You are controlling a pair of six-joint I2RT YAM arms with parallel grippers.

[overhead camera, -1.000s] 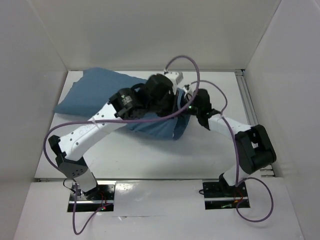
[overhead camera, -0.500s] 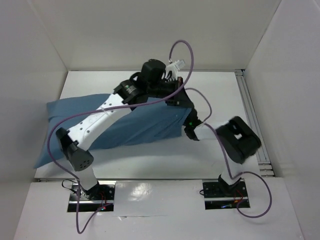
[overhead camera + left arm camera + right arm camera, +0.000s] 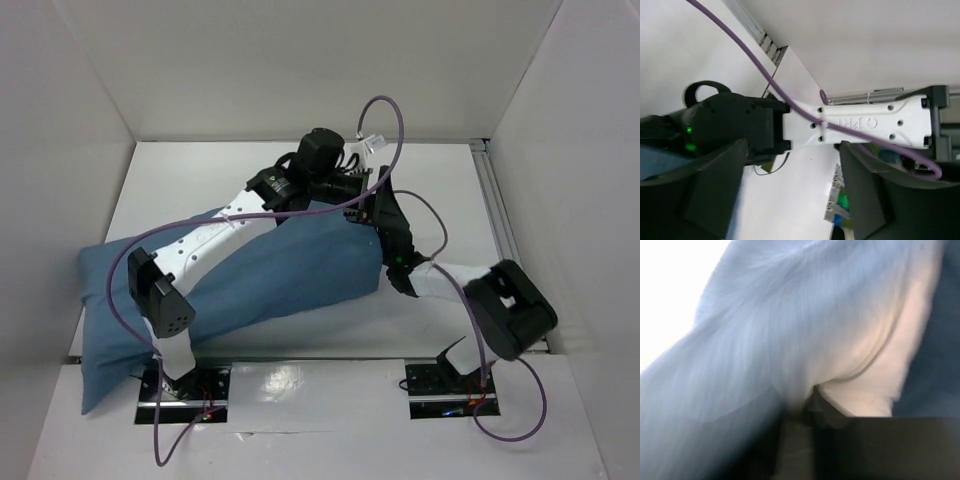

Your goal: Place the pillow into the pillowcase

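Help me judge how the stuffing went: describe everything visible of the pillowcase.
The pillowcase is dusty-blue cloth, softly wrinkled and filled out rather than flat. It lies diagonally on the table, right end near the middle, left end spilling past the near edge. The left arm stretches over it; the right gripper sits at its right end. The blurred right wrist view shows white pillow fabric beside the blue.
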